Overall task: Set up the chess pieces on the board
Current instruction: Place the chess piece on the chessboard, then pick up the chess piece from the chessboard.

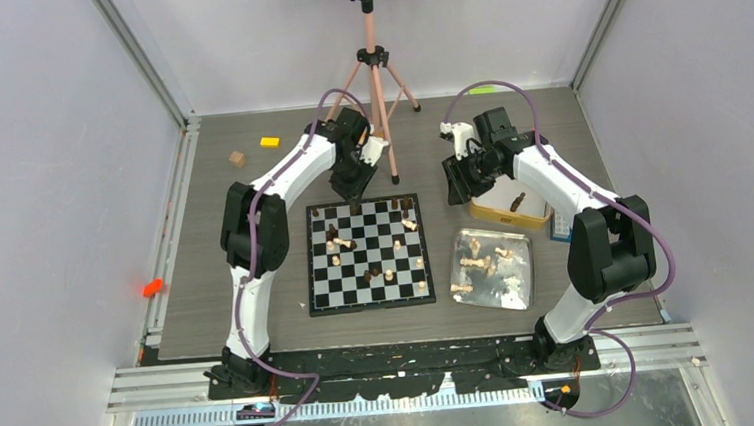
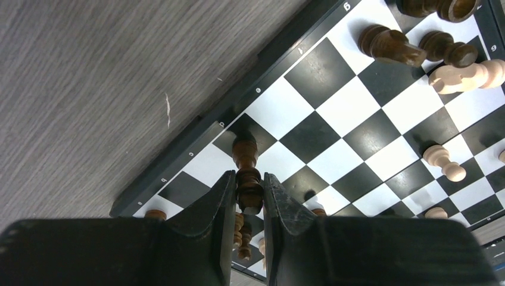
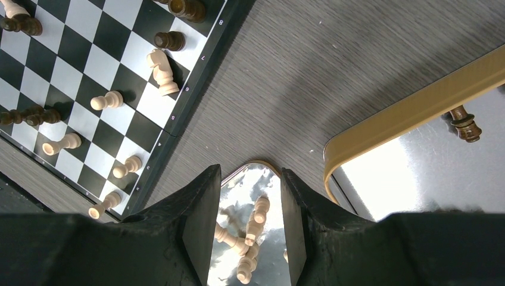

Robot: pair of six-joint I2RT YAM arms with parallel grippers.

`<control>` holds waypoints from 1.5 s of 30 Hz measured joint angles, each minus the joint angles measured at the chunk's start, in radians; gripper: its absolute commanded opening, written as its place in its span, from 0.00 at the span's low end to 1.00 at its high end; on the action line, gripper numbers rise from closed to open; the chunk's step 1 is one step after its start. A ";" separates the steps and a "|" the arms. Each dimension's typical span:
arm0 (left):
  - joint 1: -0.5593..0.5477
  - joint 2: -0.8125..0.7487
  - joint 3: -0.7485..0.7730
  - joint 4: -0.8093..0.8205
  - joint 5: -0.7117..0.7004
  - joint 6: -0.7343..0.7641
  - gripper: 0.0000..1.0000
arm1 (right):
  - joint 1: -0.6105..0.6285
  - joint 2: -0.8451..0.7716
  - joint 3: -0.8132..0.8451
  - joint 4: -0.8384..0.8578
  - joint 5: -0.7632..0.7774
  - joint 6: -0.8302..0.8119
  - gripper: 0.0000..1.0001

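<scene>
Black left gripper (image 2: 249, 193): was clamped on the waist of a dark brown chessman (image 2: 245, 156), at the far edge of the board (image 2: 316, 72).
Handling: light, hard, smooth turned wood; likely to slip or topple unless pinched mid-stem.
Idle right gripper (image 3: 250, 179): fingers stood apart, empty, above the bare table.

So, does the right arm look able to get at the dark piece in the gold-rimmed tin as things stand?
Probably yes. The right gripper hangs open and empty beside the gold-rimmed tin, and the dark piece rests uncovered on its floor, with nothing over it. Only the tin's low rim is between them.
</scene>
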 measured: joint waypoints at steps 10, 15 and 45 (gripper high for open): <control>0.003 0.014 0.025 0.005 0.000 -0.003 0.19 | 0.000 0.000 0.000 0.000 0.000 0.000 0.48; 0.004 0.017 0.030 0.006 0.000 -0.006 0.27 | 0.000 0.000 -0.002 0.000 0.000 0.000 0.47; -0.042 -0.348 -0.323 0.022 0.084 0.108 0.63 | -0.013 0.000 -0.003 0.000 -0.005 -0.008 0.47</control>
